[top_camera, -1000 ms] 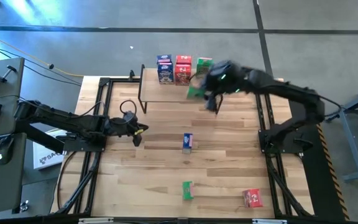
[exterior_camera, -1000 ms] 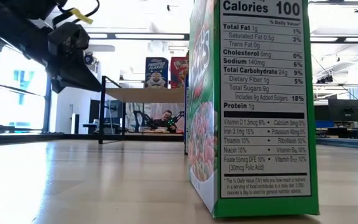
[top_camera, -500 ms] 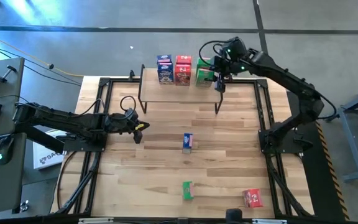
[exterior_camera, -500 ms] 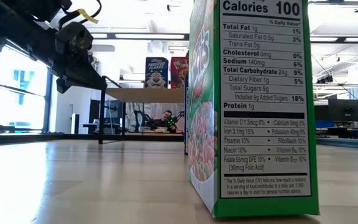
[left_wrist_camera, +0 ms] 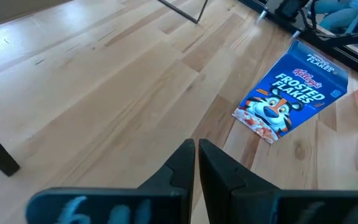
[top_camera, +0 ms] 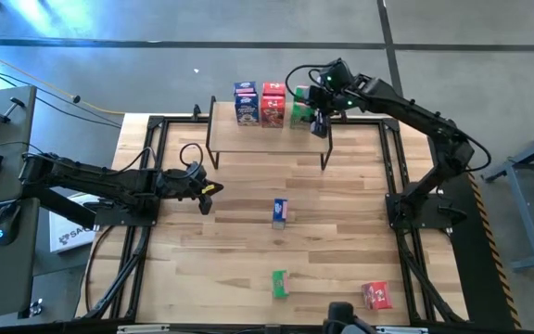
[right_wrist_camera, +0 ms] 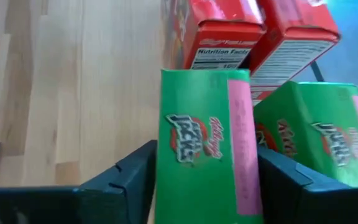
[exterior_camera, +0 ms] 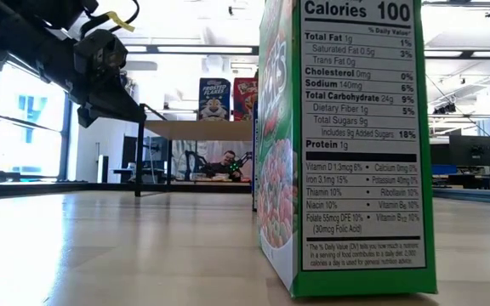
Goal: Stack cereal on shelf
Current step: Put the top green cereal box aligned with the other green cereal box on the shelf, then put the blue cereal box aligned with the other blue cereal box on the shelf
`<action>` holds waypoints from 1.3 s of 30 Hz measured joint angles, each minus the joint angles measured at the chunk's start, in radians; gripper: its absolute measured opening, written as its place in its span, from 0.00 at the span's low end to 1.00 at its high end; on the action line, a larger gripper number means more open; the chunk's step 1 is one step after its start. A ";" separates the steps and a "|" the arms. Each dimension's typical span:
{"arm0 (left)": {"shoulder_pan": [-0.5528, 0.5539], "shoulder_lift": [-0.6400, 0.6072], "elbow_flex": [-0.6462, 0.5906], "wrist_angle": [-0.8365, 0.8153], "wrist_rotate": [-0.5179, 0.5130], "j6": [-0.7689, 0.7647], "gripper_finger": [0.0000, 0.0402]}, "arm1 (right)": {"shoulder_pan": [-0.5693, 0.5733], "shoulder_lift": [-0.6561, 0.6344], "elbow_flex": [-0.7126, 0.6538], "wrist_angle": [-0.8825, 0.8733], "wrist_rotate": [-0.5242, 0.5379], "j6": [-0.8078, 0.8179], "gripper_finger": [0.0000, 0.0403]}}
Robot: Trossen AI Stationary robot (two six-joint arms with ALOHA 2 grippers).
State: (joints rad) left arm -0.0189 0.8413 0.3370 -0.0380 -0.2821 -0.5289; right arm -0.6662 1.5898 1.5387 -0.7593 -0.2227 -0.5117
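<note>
Right, rt hand (top_camera: 318, 119) is up at the shelf (top_camera: 267, 136), at its rt end beside the red boxes (top_camera: 273, 103). Rt wrist view shows a green box (right_wrist_camera: 202, 160) sitting between the two fingers (right_wrist_camera: 129, 177), w/ a second green box (right_wrist_camera: 319, 134) just beside it and red ones behind. Fingers flank the box, but can't tell if they're pinching or letting go, so call it the placing step, green going in next to its twin.

Left hand (top_camera: 204, 193) waits low over the bench (top_camera: 341, 232), well apart from the shelf, clenched on nothing; wrist view shows its fingers (left_wrist_camera: 194, 171) pressed together, a blue box (left_wrist_camera: 291, 93) standing upright on the bench ahead of it.

On the shelf: blue boxes (top_camera: 245, 102), red boxes, then green at the rt. On the bench: one blue (top_camera: 280, 211) mid-bench, one green (top_camera: 280, 283) nearer the front edge, one red (top_camera: 375, 295) at front rt.

Next move, I reckon: settle the green square, free it w/o tipping the neighbours, then back out and go for a bench box.

Hard to see: low view is mostly blocked by a big green box (exterior_camera: 347, 144), so the shelf's rt end is hidden. How many boxes are stacked per colour, can't count from above
</note>
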 joint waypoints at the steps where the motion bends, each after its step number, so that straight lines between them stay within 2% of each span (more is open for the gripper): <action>1: 0.000 0.000 0.000 0.000 0.000 0.000 0.04 | 0.000 0.000 0.000 0.007 0.008 0.000 0.54; 7: 0.000 0.000 0.000 0.000 0.000 0.001 0.04 | 0.003 -0.007 0.008 0.027 0.043 0.003 0.62; 15: 0.000 0.000 0.000 0.000 0.000 0.002 0.04 | 0.021 -0.027 0.070 0.020 0.077 -0.025 0.63; 19: 0.000 0.000 0.000 -0.001 -0.001 0.007 0.04 | 0.068 -0.069 0.121 -0.024 0.157 -0.039 0.63; 22: 0.018 0.000 0.000 -0.002 0.007 0.001 0.04 | 0.117 -0.110 0.163 -0.129 0.206 -0.037 0.60; 25: 0.046 0.001 0.000 0.004 0.028 0.007 0.03 | 0.166 -0.156 0.159 -0.174 0.220 0.020 0.51; 30: 0.092 0.049 -0.011 0.124 0.096 0.069 0.00 | 0.243 -0.238 -0.036 -0.143 0.220 0.106 0.24; 34: 0.133 0.126 -0.043 0.276 0.173 0.104 0.00 | 0.314 -0.316 -0.273 0.054 0.210 0.200 0.04; 36: 0.145 0.165 -0.055 0.362 0.208 0.119 0.00 | 0.355 -0.343 -0.382 0.155 0.204 0.255 0.02; 39: 0.146 0.229 -0.071 0.487 0.254 0.152 0.00 | 0.419 -0.368 -0.497 0.282 0.208 0.362 0.06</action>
State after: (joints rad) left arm 0.1268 1.0701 0.2659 0.4488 -0.0282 -0.3768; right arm -0.2475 1.2215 1.0415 -0.4774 -0.0149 -0.1501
